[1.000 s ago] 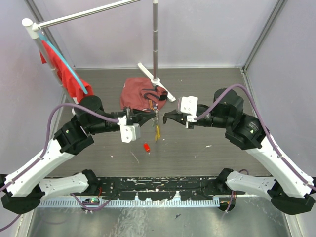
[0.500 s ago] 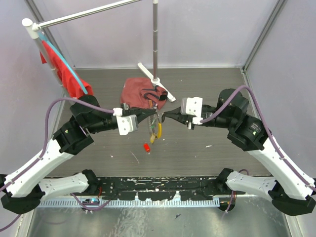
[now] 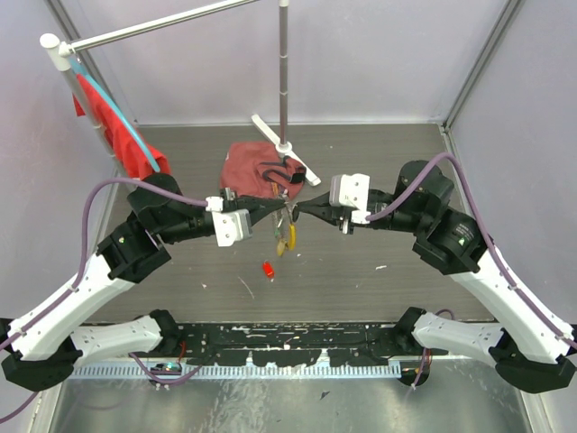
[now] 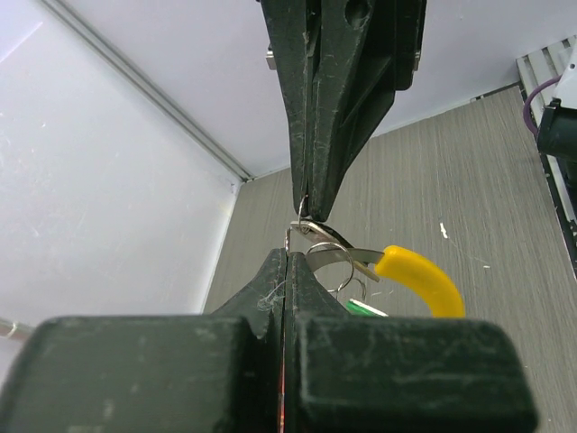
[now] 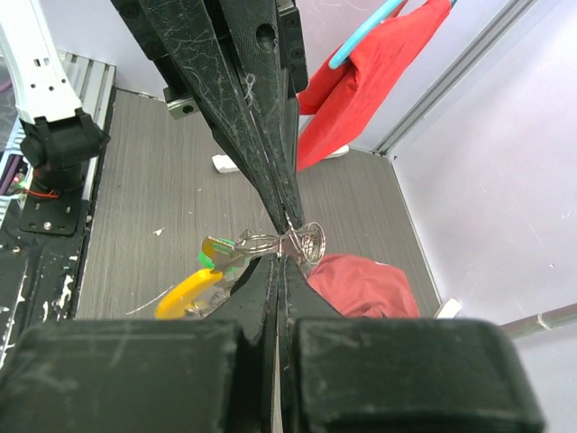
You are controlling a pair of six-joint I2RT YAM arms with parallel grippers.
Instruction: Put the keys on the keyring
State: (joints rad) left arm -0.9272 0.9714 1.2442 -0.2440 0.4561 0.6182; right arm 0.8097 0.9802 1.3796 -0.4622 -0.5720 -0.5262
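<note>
As the left tool (image 3: 272, 209) and right tool (image 3: 305, 212) were clamped shut on the keyring (image 5: 303, 242) (tip to tip), uneven pulling could free the wire. The keys (image 4: 419, 278) might then drop.

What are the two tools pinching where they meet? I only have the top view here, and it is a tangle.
Observer: The left wrist view shows the left tool shut on the thin silvery wire of the keyring, the right tool tip to tip against it.
Operator: Does only the yellow key hang there?
Observer: No. In the right wrist view a green-headed key hangs beside the yellow-headed key.
Operator: Is the ring spread open?
Observer: Cannot tell; the right wrist view shows small coiled loops bunched at the tips.
</note>
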